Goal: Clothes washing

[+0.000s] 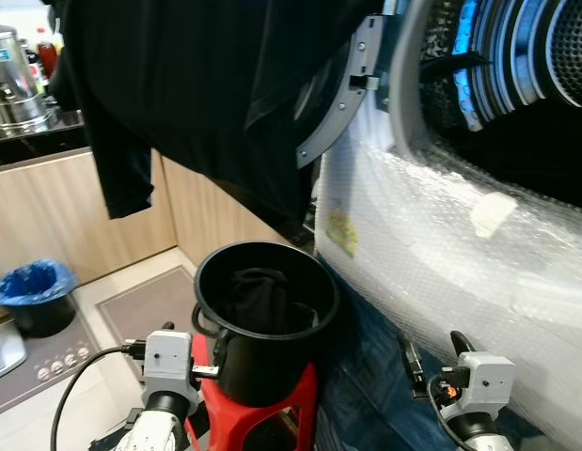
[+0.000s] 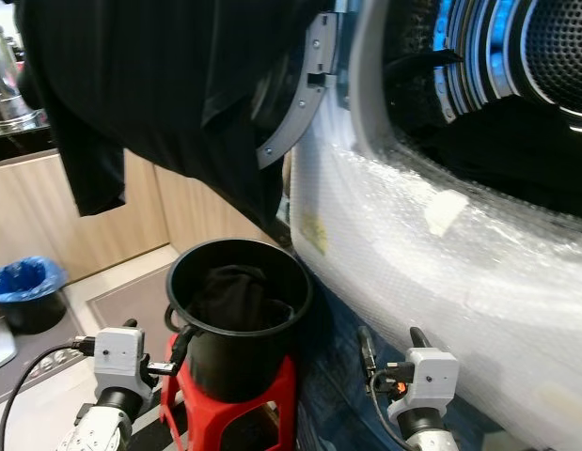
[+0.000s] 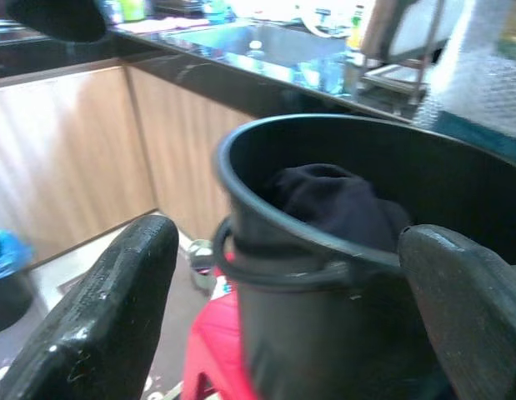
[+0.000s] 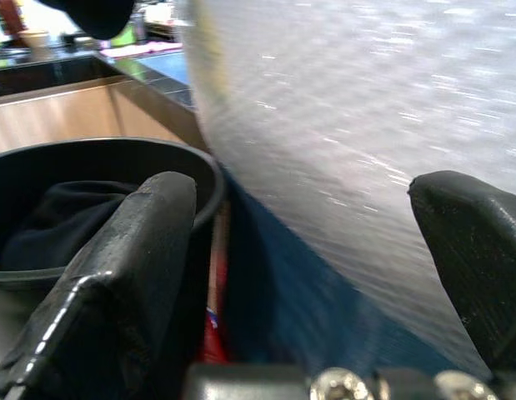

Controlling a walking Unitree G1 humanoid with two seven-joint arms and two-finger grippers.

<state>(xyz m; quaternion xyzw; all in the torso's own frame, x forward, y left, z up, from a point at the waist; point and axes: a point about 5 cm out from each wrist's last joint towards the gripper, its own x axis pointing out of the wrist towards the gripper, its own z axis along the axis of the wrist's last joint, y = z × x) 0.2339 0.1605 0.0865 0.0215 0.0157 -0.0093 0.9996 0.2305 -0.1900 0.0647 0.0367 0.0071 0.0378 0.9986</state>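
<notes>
A black bucket point(image 1: 265, 319) stands on a red stool point(image 1: 262, 418) and holds a dark garment point(image 1: 262, 299). Another large black garment point(image 1: 196, 85) hangs over the open washer door point(image 1: 342, 103). The washing machine point(image 1: 441, 263) is wrapped in bubble wrap, and its drum point(image 1: 516, 66) gapes open at the upper right. My left gripper point(image 1: 211, 343) is low beside the bucket's left wall, open, its fingers point(image 3: 116, 283) framing the bucket point(image 3: 341, 250). Open too, my right gripper point(image 1: 432, 349) sits low between the bucket and the washer front, holding nothing.
A bin with a blue liner point(image 1: 35, 291) stands on the floor at left below wooden cabinets point(image 1: 46, 216). A metal urn point(image 1: 13, 80) sits on the dark counter. Blue fabric point(image 1: 366, 376) lies at the washer's foot. A flat grey device point(image 1: 46, 362) lies on the floor.
</notes>
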